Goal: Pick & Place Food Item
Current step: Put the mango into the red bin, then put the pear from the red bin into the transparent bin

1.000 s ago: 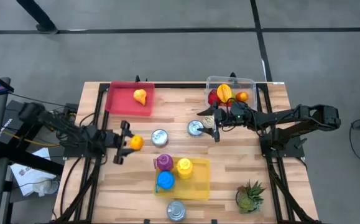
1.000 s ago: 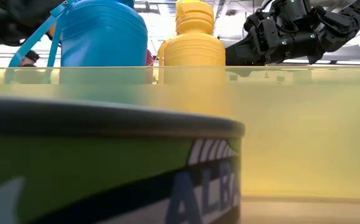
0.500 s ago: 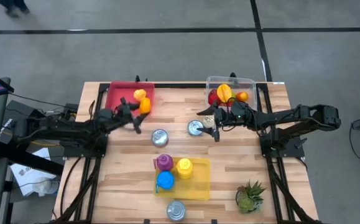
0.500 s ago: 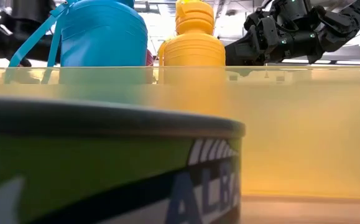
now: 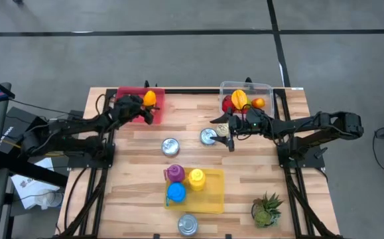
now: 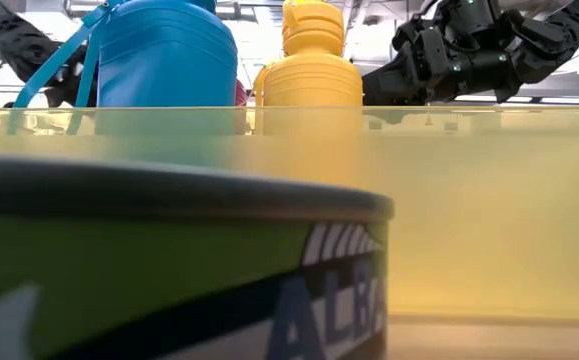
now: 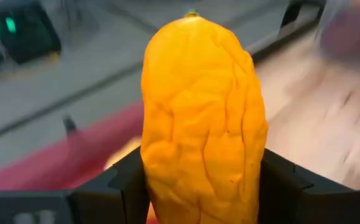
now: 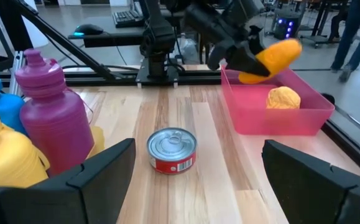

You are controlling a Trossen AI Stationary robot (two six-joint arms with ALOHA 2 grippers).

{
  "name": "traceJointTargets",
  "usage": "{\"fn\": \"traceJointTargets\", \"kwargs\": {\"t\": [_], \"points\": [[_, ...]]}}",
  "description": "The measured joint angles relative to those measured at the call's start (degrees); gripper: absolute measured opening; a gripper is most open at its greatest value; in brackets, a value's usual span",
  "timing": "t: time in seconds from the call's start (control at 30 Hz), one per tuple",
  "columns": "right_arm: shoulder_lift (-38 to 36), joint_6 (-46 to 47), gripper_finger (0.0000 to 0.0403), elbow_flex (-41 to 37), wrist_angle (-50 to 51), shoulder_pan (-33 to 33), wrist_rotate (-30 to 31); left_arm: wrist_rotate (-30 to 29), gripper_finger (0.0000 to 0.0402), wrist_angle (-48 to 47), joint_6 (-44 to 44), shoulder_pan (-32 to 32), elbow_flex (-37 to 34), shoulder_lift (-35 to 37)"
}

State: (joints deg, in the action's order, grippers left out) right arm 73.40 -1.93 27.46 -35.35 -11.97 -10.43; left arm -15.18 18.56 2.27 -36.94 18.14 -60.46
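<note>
We find the orange food item (image 7: pixel 201 118), an elongated, wrinkled piece, clamped across its middle between the left gripper (image 5: pixel 145 105)'s two fingers and carried above the red bin (image 5: pixel 127 109), where a second yellow piece (image 8: pixel 283 99) already lies. We judge it light and rigid enough not to sag, its creased skin giving fair purchase; the mid-body hold looks sound, the tapered ends less so. The right gripper (image 5: pixel 229 136) waits with jaws wide and empty near a tin (image 5: pixel 209 137), beside the clear container (image 5: pixel 266 87).
</note>
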Motion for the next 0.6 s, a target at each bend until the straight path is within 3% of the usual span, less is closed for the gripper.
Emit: {"fn": "traceJointTargets", "kwargs": {"t": [0.27, 0.47, 0.6], "points": [[0.0, 0.3, 0.0336, 0.0, 1.7, -0.2, 0.0, 0.5, 0.0202, -7.5, -0.3, -0.6, 5.0, -8.6], [0.0, 2.8, 0.0336, 0.0, 1.7, -0.2, 0.5, -3.8, 0.0339, -9.8, -0.3, -0.6, 7.1, -10.1], [0.0, 3.5, 0.0336, 0.0, 1.7, -0.2, 3.4, -7.5, 0.0371, -14.1, 1.0, -0.8, 7.9, -10.1]]}}
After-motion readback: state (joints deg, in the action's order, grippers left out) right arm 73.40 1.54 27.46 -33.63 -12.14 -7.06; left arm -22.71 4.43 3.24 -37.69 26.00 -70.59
